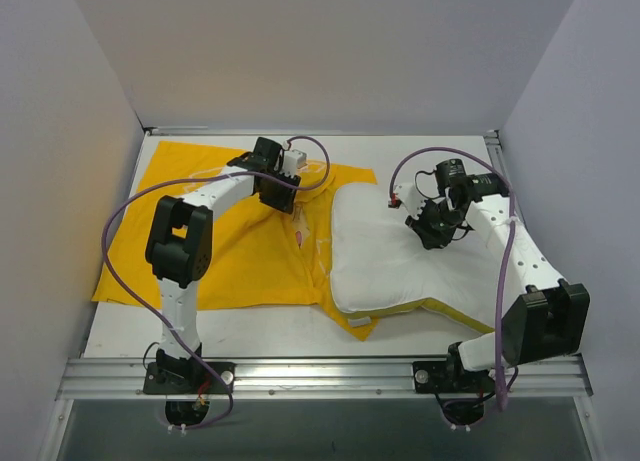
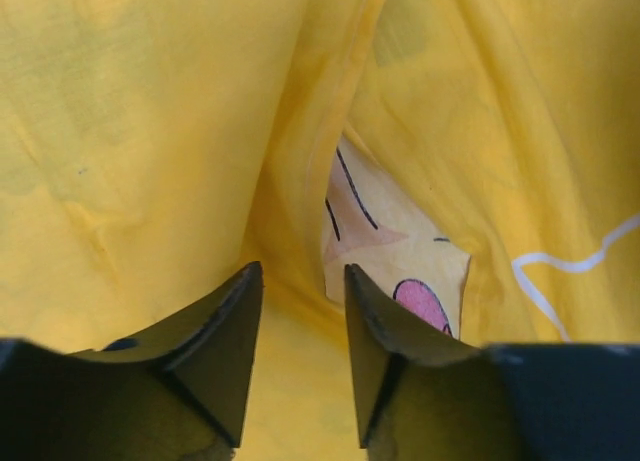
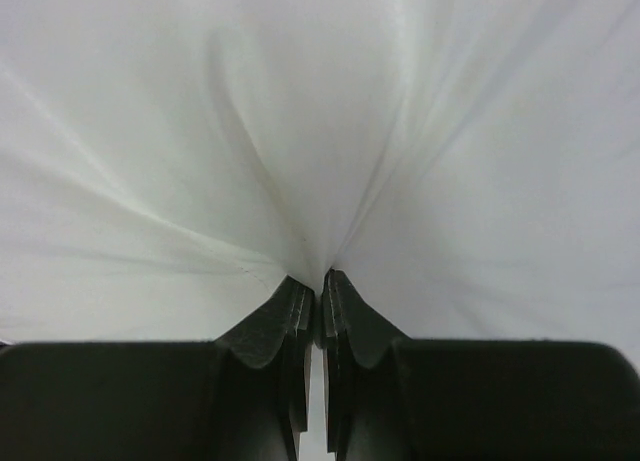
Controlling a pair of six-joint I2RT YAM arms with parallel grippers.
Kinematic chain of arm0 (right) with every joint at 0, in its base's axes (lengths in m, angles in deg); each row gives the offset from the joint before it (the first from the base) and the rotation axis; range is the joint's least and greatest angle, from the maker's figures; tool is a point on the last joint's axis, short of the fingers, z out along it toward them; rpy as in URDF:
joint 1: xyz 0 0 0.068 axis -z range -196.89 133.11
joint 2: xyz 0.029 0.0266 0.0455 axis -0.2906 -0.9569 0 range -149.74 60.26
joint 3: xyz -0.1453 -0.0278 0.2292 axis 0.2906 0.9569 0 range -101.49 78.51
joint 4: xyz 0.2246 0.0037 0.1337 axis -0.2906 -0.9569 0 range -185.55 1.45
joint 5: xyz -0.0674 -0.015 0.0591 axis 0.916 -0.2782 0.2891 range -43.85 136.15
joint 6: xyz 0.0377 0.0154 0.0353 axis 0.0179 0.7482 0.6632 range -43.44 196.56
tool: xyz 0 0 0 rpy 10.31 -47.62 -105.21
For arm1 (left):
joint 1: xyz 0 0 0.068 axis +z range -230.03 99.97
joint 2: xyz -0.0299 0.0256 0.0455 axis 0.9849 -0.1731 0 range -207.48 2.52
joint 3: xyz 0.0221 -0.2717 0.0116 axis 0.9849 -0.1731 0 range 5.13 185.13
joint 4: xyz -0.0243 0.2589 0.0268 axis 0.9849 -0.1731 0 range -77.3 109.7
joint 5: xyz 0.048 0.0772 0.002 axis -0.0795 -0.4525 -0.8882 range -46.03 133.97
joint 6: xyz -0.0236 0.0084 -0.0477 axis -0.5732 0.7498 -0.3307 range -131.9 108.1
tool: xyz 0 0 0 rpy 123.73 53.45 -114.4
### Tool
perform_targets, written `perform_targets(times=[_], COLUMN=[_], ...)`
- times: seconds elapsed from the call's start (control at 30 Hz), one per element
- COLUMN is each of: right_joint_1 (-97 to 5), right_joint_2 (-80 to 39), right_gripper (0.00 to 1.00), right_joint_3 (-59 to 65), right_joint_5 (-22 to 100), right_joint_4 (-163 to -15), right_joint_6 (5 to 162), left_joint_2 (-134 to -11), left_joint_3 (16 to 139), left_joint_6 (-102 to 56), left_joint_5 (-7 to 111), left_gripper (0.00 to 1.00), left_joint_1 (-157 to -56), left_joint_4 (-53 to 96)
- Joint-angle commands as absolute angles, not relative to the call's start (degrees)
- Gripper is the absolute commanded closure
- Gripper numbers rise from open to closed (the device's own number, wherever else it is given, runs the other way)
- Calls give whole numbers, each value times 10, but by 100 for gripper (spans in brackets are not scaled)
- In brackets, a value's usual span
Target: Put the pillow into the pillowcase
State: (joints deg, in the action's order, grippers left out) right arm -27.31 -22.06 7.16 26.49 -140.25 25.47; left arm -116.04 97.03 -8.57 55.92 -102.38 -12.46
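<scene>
from above, the large bright yellow fabric pillowcase (image 1: 230, 261) lies flat at left, touching the soft white rectangular pillow (image 1: 390, 266) at right. only the left wrist view shows the left gripper (image 2: 303, 271) half open astride a pillowcase fold; the right wrist view shows the right gripper (image 3: 320, 279) closed, pinching pillow fabric.

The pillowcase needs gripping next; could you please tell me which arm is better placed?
Left. The left gripper sits directly over the pillowcase, jaws apart above a fold, while the right gripper is shut on the pillow.
</scene>
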Motion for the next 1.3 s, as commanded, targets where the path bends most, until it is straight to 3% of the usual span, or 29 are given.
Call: perform_targets(times=[0.0, 0.13, 0.23, 0.33, 0.47, 0.5, 0.6, 1.0, 1.27], right_joint_1=[-286, -293, -294, -294, -299, -302, -321, -446, -454], right_joint_2=[-182, -180, -194, -196, -187, -184, -175, -143, -260], right_gripper=[100, 100, 100, 100, 100, 100, 100, 100, 100], right_joint_3=[37, 16, 3, -1, 4, 13, 34, 97, 2], right_joint_5=[247, 244, 246, 241, 220, 214, 195, 231, 241], right_joint_4=[-1431, -1433, -1433, -1432, -1435, -1435, -1444, -1504, -1516], right_joint_6=[245, 240, 238, 237, 223, 218, 181, 28, 16], left_joint_2=[-1175, -1172, -1176, -1188, -1213, -1211, -1171, -970, -916], left_joint_3=[1011, 1005, 1003, 1010, 1040, 1043, 1026, 884, 839], left_joint_6=[-98, -97, -101, -106, -98, -93, -82, -50, -21], left_joint_5=[555, 589, 591, 583, 579, 585, 628, 767, 790], left_gripper=[55, 63, 50, 55, 71, 84, 100, 100, 100], left_joint_1=[-1025, -1024, -1025, -1025, -1024, -1023, -1009, -983, -988], left_joint_4=[-97, -98, -97, -97, -118, -126, -147, -200, -229])
